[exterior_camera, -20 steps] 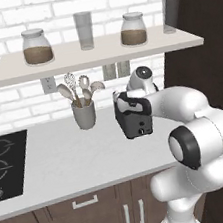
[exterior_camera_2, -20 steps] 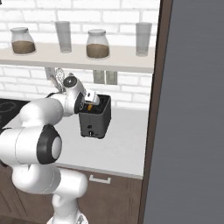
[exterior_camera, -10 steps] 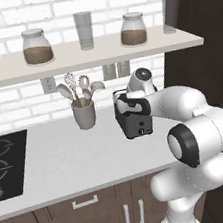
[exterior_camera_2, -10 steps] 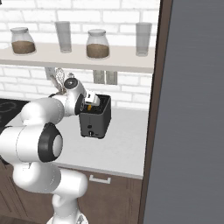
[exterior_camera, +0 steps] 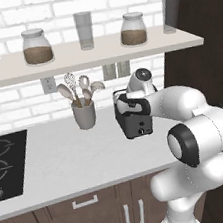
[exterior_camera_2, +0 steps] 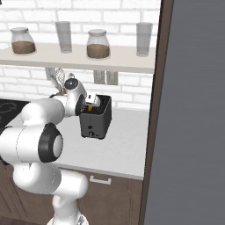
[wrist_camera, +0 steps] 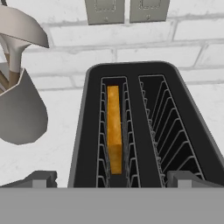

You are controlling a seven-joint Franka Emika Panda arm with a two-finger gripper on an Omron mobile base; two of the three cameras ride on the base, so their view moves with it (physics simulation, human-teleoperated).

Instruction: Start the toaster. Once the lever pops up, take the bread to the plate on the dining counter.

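The toaster [exterior_camera: 135, 120] is standing on the white worktop [exterior_camera: 65, 161], below the shelf [exterior_camera: 94, 53] and just right of the grey utensil cup [exterior_camera: 85, 115]. The bread [wrist_camera: 114, 127] is sitting edge-up in the toaster's left slot as the hand view is showing it; the other slot is holding nothing. The gripper [wrist_camera: 112, 178] is hovering directly above the toaster with its jaws spread wide, grasping nothing, its two fingertips [wrist_camera: 41, 178] straddling the toaster's near end.

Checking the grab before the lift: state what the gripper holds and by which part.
Nothing is held. The gripper is open above the toaster; the bread sits untouched in its slot.
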